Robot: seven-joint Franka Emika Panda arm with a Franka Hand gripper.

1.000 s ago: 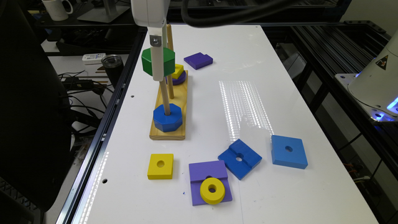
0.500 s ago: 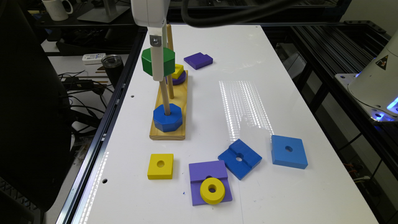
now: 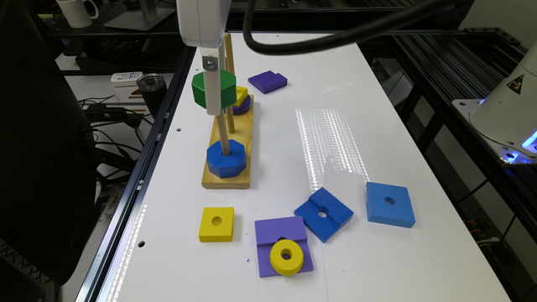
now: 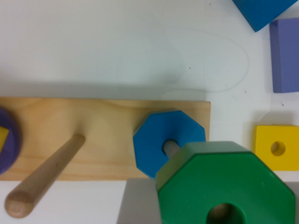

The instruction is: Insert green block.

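The green block (image 3: 214, 89) is a dark-green octagon with a round centre hole, held in the air by my gripper (image 3: 213, 100), which is shut on it. It sits high on the near peg (image 3: 223, 136) of the wooden base (image 3: 226, 178), well above the blue octagonal block (image 3: 226, 158) resting at that peg's foot. In the wrist view the green block (image 4: 224, 186) partly covers the blue octagon (image 4: 161, 140), with one grey finger (image 4: 135, 203) beside it. A bare middle peg (image 4: 46, 179) stands free.
A purple ring with a yellow piece (image 3: 241, 100) sits at the base's far end. Loose on the table are a yellow square (image 3: 216, 224), a purple slab (image 3: 282, 245) carrying a yellow ring (image 3: 286, 256), two blue squares (image 3: 323, 214) (image 3: 390, 204) and a purple piece (image 3: 267, 81).
The gripper and the green block have sunk slightly down the near peg. Nothing else has moved.
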